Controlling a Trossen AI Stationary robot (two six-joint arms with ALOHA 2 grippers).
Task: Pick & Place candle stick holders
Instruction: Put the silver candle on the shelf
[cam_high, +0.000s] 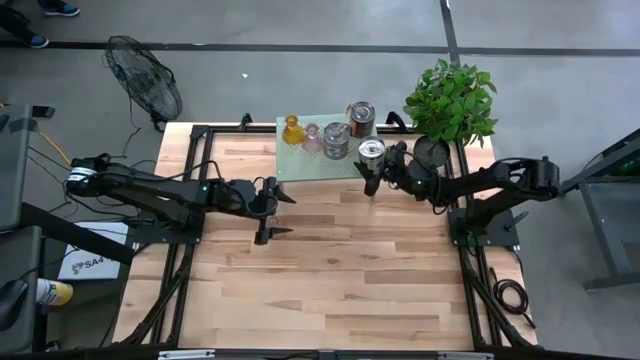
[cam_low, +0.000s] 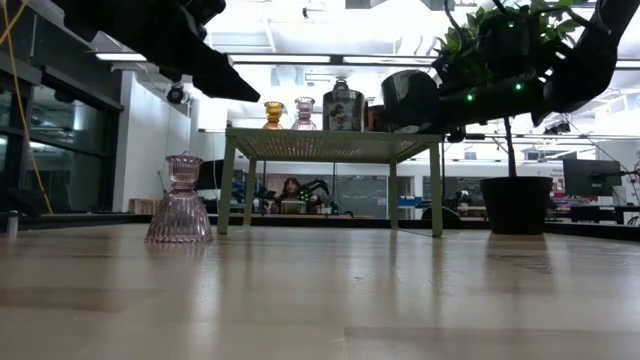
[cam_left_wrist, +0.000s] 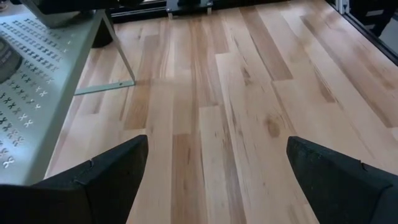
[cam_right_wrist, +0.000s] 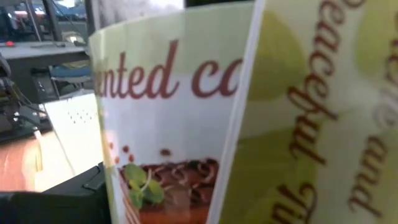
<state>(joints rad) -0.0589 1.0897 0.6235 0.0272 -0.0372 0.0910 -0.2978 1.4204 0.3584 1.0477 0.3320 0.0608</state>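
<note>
1. Wood first: you are working on a pale plank table (cam_high: 330, 280), smooth, with visible grain.
2. Nearest you in the low view, a ribbed pale pink glass holder (cam_low: 180, 201) stands upright on the planks, flared at the base and narrow at the neck.
3. Your left gripper (cam_high: 272, 210) hangs over the bare wood just in front of the stand, its two dark fingers (cam_left_wrist: 93, 180) spread wide with nothing between them.
4. Behind it is the pale green perforated stand (cam_high: 300, 165), a flat metal top on thin legs at the table's far edge.
5. On that top you have, in a row, an amber-orange glass holder (cam_high: 291, 130), a second pale pink glass holder (cam_high: 311, 136) and two squat silvery metal cylinders (cam_high: 336, 140) and (cam_high: 361, 117).
6. Your right gripper (cam_high: 375, 168) is at the stand's right end, jaws wide around a third silvery cylinder (cam_high: 371, 150); its printed paper label (cam_right_wrist: 186, 124) fills the right wrist view. The fingers press on it.
7. Farthest right, a leafy green plant (cam_high: 452, 98) sits in a dark pot (cam_low: 517, 205).
</note>
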